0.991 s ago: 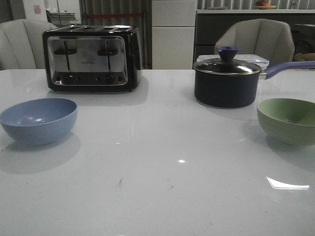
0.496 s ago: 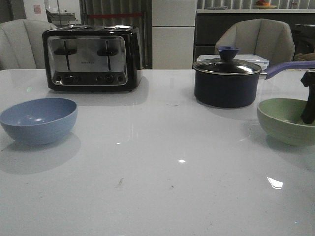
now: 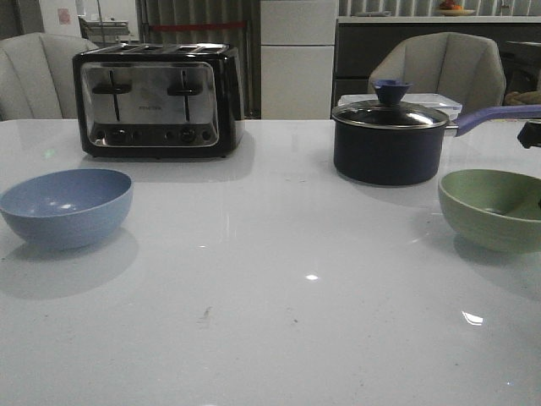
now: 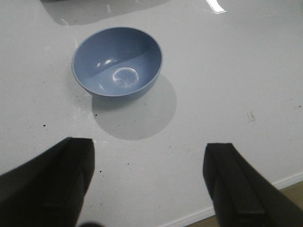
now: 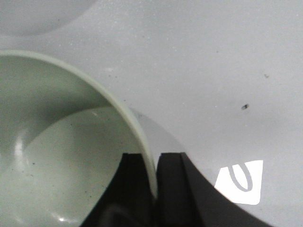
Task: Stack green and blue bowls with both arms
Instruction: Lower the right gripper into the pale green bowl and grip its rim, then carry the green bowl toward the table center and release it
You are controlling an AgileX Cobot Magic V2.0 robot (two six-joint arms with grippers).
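Observation:
The dusty blue bowl (image 3: 66, 205) sits upright on the table at the left; it also shows in the left wrist view (image 4: 117, 61). My left gripper (image 4: 149, 182) is open and empty, hovering short of the blue bowl near the table's front edge. The pale green bowl (image 3: 494, 207) is at the right edge of the front view, still resting on the table. My right gripper (image 5: 153, 163) is shut on the green bowl's rim (image 5: 142, 137), one finger inside the bowl and one outside. In the front view only a dark bit of the right arm (image 3: 532, 134) shows.
A black and chrome toaster (image 3: 156, 100) stands at the back left. A dark navy saucepan with a lid (image 3: 389, 139) and a purple handle stands at the back right, close behind the green bowl. Chairs stand beyond the table. The table's front edge (image 4: 246, 196) lies by the left gripper.
The right gripper came in at the green bowl's far right rim and closed on it. The green bowl has barely shifted. The blue bowl has not moved.

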